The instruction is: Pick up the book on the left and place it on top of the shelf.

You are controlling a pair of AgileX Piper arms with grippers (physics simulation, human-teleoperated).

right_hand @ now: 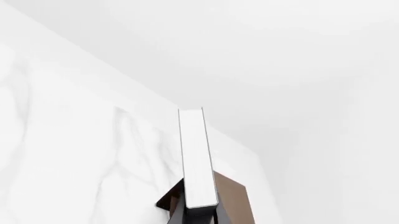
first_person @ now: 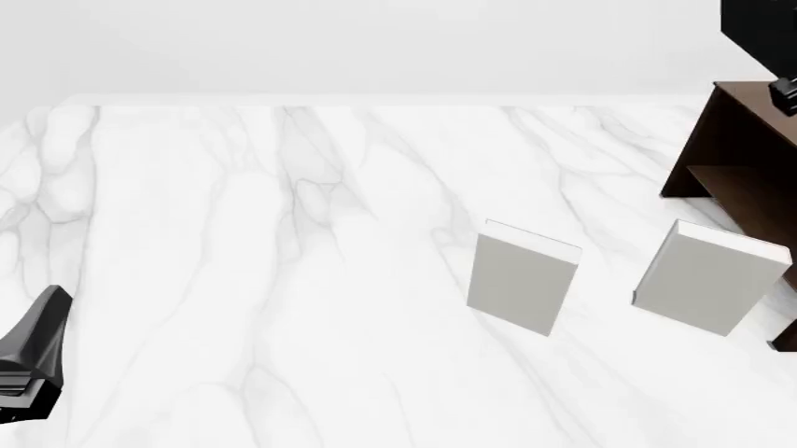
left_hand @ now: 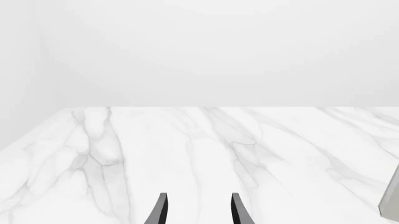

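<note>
2 pale books stand near the shelf; right pincer clamps the book above it, left pincer gapes wide.

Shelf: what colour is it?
Dark brown wood; the shelf shows best in the front view, at the right edge.

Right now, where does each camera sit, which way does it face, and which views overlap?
Front view: fixed above and behind the arms, looking forward and down over the marble table, two pale books and the shelf; the left gripper shows at the lower left edge.
Left wrist view: behind the left gripper, facing bare table; both fingertips show.
Right wrist view: behind the right gripper, looking along the held book above the shelf.
Shared: front and right wrist views both show the shelf.
</note>
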